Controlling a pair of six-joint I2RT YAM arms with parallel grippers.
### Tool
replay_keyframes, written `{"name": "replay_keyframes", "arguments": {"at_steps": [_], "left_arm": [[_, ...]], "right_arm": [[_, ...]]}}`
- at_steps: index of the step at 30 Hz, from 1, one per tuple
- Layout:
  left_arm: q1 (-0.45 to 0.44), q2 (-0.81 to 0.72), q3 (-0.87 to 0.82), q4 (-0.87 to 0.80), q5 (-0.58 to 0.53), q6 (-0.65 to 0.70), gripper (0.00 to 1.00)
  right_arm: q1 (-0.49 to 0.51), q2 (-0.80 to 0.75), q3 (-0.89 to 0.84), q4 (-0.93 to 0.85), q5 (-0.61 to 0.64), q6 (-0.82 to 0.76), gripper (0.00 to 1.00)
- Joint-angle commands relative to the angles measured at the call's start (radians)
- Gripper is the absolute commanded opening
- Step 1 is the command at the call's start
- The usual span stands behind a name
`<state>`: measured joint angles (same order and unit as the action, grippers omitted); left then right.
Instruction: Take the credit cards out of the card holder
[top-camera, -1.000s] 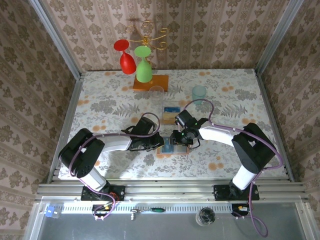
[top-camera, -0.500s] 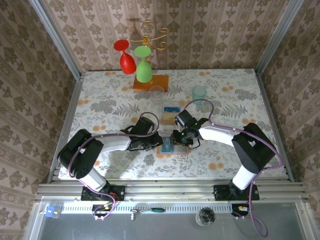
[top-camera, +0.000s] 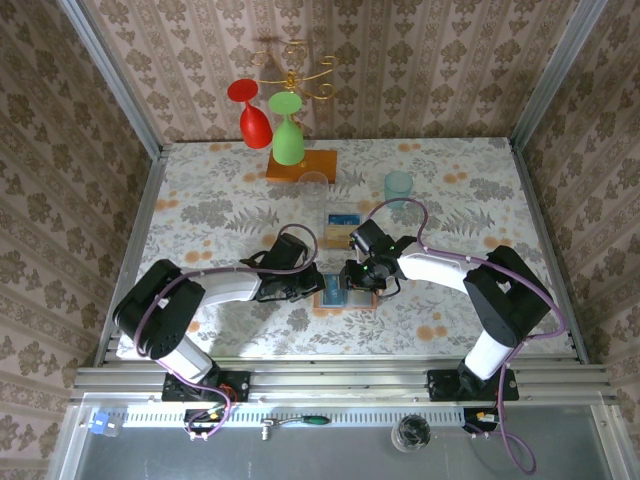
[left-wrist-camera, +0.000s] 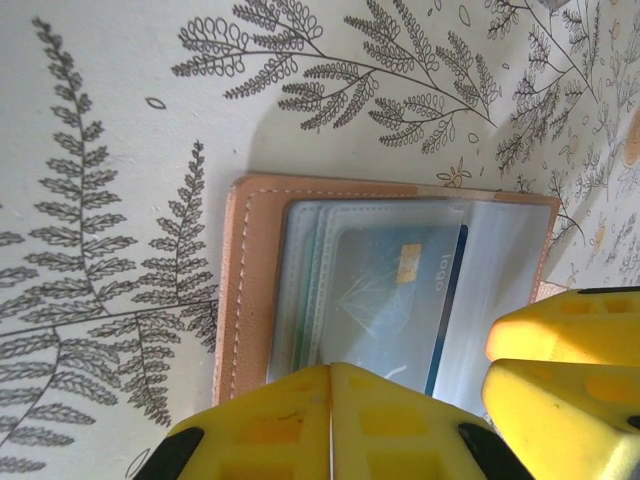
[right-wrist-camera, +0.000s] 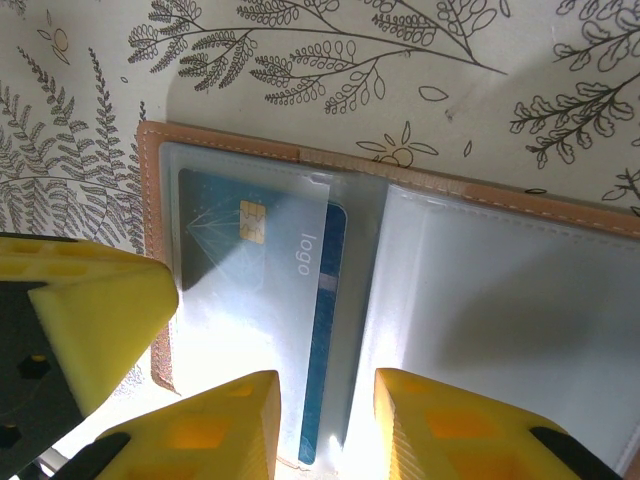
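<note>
Credit cards are what must come out, and one blue card sits inside a see-through pocket of the card holder. The card holder lies open and flat on the bench, closer to the near edge than the far edge and about halfway between the left and right edges. Two loose cards lie out on the bench a bit further toward the far edge, so I think part of the job is done. The left gripper has its jaws pressed together, and it sits over the left rim of the card holder, right by the blue card. It looks like it is pinning the holder down, but I cannot tell if it really touches. The right gripper has its jaws apart with nothing in them, one on each side of the card's dark blue edge. From above, the left gripper and the right gripper are both at the holder, very near each other. I think the step now is getting this card out. Next, the right jaws need to pinch that edge and slide the card out sideways, while the holder stays put.
</note>
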<state>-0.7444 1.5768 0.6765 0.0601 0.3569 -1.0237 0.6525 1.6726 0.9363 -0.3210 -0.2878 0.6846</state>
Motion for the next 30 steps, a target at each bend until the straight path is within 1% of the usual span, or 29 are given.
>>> {"name": "replay_keyframes", "arguments": {"at_steps": [1, 11, 20, 30], "left_arm": [[0.011, -0.026, 0.001, -0.029, -0.014, 0.027, 0.09], [0.010, -0.007, -0.001, -0.032, -0.013, 0.031, 0.08], [0.012, 0.019, -0.011, -0.035, -0.011, 0.022, 0.03], [0.011, 0.026, -0.017, -0.036, -0.007, 0.020, 0.03]], "right_arm": [[0.005, -0.001, 0.014, -0.003, -0.002, 0.004, 0.31], [0.006, 0.007, 0.022, -0.003, -0.010, 0.003, 0.31], [0.005, 0.013, 0.031, -0.004, -0.014, 0.003, 0.31], [0.005, 0.035, 0.020, 0.068, -0.075, 0.039, 0.31]]}}
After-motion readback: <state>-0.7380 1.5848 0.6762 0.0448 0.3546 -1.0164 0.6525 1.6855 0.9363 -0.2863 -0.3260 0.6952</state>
